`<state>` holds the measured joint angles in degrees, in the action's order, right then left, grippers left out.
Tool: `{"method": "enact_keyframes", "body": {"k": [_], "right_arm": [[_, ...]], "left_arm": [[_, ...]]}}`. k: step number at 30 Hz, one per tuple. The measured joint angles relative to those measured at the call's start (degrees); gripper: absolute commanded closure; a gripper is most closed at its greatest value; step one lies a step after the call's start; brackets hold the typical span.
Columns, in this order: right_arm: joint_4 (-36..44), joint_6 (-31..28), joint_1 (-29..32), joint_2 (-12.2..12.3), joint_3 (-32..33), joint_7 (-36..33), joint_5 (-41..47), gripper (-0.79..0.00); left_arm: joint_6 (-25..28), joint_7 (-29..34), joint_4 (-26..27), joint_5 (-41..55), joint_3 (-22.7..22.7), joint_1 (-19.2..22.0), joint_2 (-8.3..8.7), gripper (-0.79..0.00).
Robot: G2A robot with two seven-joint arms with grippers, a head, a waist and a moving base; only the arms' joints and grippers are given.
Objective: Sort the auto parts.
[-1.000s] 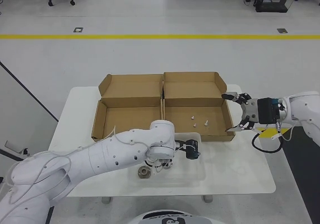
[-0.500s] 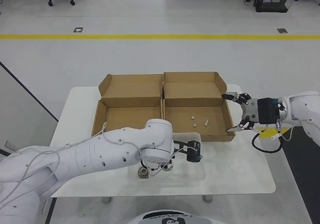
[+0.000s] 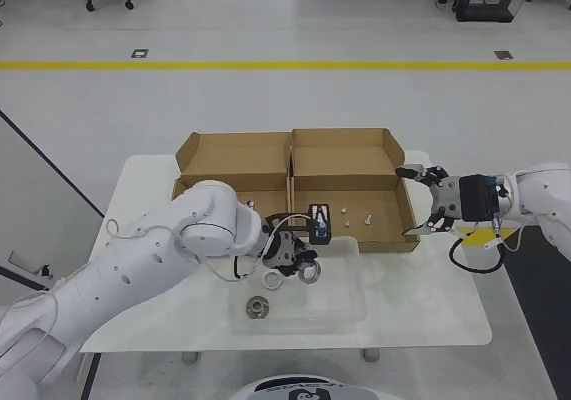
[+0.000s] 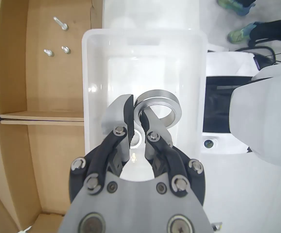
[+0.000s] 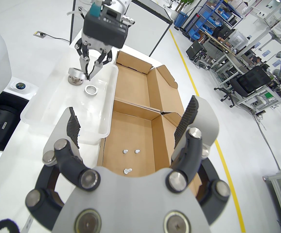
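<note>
While your left fingers (image 4: 135,105) are pinched on the wall of a metal ring (image 4: 173,109), one finger through its hole and the other against the outside, that ring hangs clear above the floor of the clear plastic bin (image 4: 87,73) on the tabletop (image 3: 435,300). Look below it and you find a flanged metal part (image 5: 74,80) resting on the bin floor, with a second ring (image 5: 91,90) lying flat near it. Beside the bin, on its far side from you, stand two open cardboard boxes edge to edge. The left box (image 3: 235,210) sits right beside the right box (image 3: 385,225), where three small bolts (image 5: 128,170) lie loose, close together on the floor. Your right fingers (image 5: 133,107) are spread wide with nothing between them, hovering just off the outer edge of the right box and pointing across it toward the bin.
</note>
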<state>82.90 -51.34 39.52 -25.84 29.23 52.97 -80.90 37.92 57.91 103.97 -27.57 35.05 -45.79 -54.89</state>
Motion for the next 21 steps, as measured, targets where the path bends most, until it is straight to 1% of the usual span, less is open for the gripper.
{"method": "enact_keyframes", "body": {"k": [1,3,4,6,7,10,13,17,21], "right_arm": [[0.0,0.0,0.0,0.0,0.0,0.0,0.0,-0.785],[0.0,0.0,0.0,0.0,0.0,0.0,0.0,-0.785],[0.0,0.0,0.0,0.0,0.0,0.0,0.0,-0.785],[0.0,0.0,0.0,0.0,0.0,0.0,0.0,-0.785],[0.0,0.0,0.0,0.0,0.0,0.0,0.0,-0.785],[0.0,0.0,0.0,0.0,0.0,0.0,0.0,-0.785],[0.0,0.0,0.0,0.0,0.0,0.0,0.0,-0.785],[0.0,0.0,0.0,0.0,0.0,0.0,0.0,-0.785],[0.0,0.0,0.0,0.0,0.0,0.0,0.0,-0.785]], "left_arm": [[3.8,-3.18,-0.09,0.39,2.8,-2.47,1.23,0.0],[9.72,-8.09,-0.75,1.25,6.62,-5.94,2.72,0.0],[13.64,-11.28,-1.29,1.57,8.87,-7.93,3.47,0.0],[18.65,-16.27,-2.2,2.39,11.7,-10.34,4.25,0.0],[20.12,-19.49,-1.89,2.75,12.85,-11.44,4.58,0.0],[20.15,-26.65,-0.24,2.57,13.99,-12.55,5.3,0.0],[20.06,-33.6,0.18,1.59,13.75,-12.24,5.99,0.0],[20.07,-43.14,0.33,0.14,11.63,-10.53,6.83,0.0],[20.08,-54.23,0.65,-4.21,8.79,-8.34,7.78,0.0]]}}
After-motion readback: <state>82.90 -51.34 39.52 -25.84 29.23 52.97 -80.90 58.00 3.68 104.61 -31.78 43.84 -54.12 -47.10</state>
